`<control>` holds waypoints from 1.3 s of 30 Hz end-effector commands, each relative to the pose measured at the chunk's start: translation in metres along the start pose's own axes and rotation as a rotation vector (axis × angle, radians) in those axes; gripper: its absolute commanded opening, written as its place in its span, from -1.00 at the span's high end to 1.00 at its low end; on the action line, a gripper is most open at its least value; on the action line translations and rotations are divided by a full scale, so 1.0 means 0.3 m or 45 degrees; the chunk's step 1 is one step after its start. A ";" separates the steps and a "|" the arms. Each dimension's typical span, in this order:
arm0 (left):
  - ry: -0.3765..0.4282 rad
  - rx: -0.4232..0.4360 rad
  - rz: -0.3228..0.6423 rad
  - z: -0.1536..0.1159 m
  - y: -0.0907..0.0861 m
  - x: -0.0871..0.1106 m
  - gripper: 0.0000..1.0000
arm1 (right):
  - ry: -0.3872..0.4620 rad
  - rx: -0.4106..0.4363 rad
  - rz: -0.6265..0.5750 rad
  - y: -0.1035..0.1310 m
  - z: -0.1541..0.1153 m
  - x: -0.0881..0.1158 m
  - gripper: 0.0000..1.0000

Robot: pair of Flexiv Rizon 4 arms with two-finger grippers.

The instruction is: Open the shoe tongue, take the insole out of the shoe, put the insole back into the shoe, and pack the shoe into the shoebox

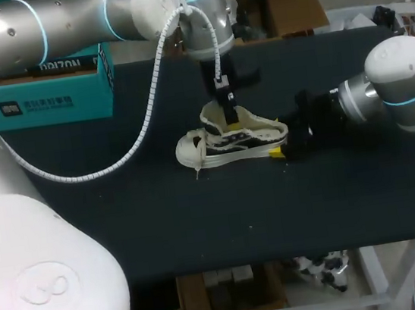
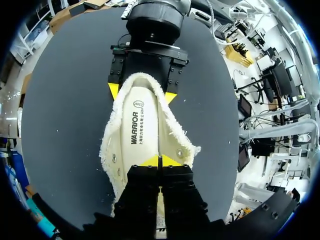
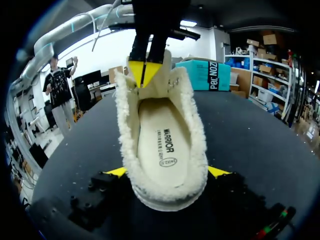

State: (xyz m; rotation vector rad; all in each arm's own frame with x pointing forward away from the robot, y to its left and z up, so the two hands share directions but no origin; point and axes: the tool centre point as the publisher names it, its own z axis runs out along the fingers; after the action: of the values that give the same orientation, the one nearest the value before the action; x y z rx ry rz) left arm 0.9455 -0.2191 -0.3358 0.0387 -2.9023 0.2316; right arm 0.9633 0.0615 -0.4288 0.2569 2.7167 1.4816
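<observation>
a: where is the shoe (image 1: 229, 143) lying at this moment?

b: it is sitting on its sole near the middle of the dark table (image 1: 125, 227), with the toe pointing toward my left side and the heel pointing toward my right arm. the teal shoebox (image 1: 47, 96) is standing well apart from it, at the far left of the table.

a: what is the left gripper (image 2: 160, 161) doing?

b: it is hanging straight above the laced part of the shoe. its yellow tips are shut on nothing at the inner side of the tongue (image 1: 212, 118), which is standing up out of the shoe.

a: and the right gripper (image 3: 168, 171)?

b: it is coming in low from the heel end. its fingers are standing wide apart, one on each side of the fleecy heel, and both yellow tips are pressing against it, so it is gripping the shoe there.

a: is the insole (image 2: 137, 130) showing?

b: yes. it is lying flat inside the shoe, showing through the opening between the tongue and the clamped heel, with the fleece collar running around it.
</observation>
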 end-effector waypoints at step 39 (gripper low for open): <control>-0.089 -0.120 -0.010 0.276 0.028 0.000 0.69 | 0.000 -0.005 -0.001 -0.016 0.002 -0.004 1.00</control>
State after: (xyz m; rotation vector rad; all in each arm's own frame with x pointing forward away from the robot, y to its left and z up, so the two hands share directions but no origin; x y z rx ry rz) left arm 0.9317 -0.2231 -0.3969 0.0442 -2.9745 0.0909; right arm 0.9625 0.0612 -0.4293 0.2547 2.7168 1.4811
